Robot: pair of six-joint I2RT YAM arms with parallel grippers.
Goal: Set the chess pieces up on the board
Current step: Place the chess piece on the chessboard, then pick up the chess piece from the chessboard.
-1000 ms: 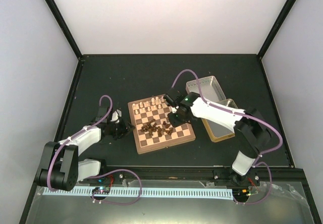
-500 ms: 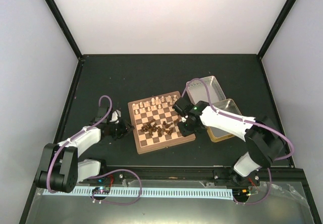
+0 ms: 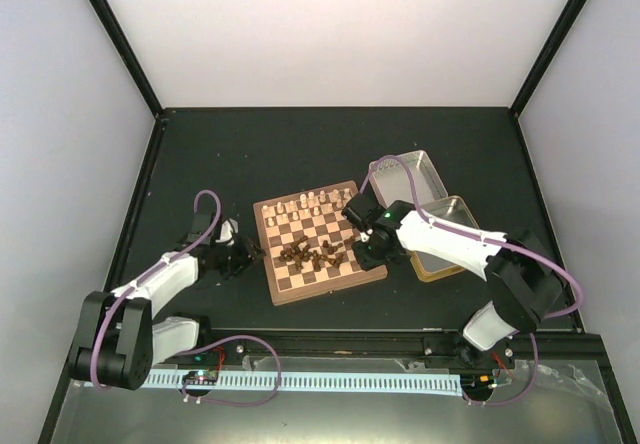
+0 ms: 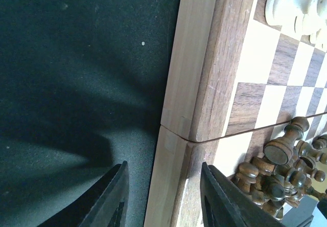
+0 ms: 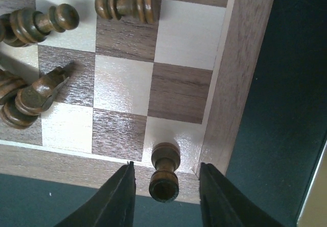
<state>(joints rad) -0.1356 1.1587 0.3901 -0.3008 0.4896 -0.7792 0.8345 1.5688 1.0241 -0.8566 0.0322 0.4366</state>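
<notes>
Straddling the near right corner of the board [image 5: 240, 73], at the bottom of the right wrist view, the right gripper [image 5: 166, 183] has its two black fingers [image 5: 120, 199] spread. Clear gaps show on either side of one dark brown chessman [image 5: 164, 172], which stands upright on the pale corner square, so the jaws are released and touch nothing. Farther up that view one dark piece [image 5: 125, 3] lies on its side near the top edge, another [image 5: 43, 18] lies at the upper left, and at least two more [image 5: 33, 99] lie together at the left edge, all of glossy turned wood with ringed bases. At the bottom of the left wrist view the left gripper [image 4: 163, 186] has its jaws apart, grasping nothing: one finger is over the black mat [image 4: 76, 58], the other over the squares, and the pale-and-brown rim runs up between them. Beyond, at the lower right, is a heap of dark pieces [image 4: 278, 176] too tangled to count, and at least one cream piece [image 4: 288, 7] sits in the upper right corner. From above, the chequered board lies mid-frame between the two arms, with the dark heap on its middle squares and a row of pale pieces [image 3: 303, 204], too small to count, along its far edge. Right of it are two shallow rectangular metal tin halves [image 3: 408, 171], the nearer one [image 3: 430, 261] partly hidden by the right arm.
</notes>
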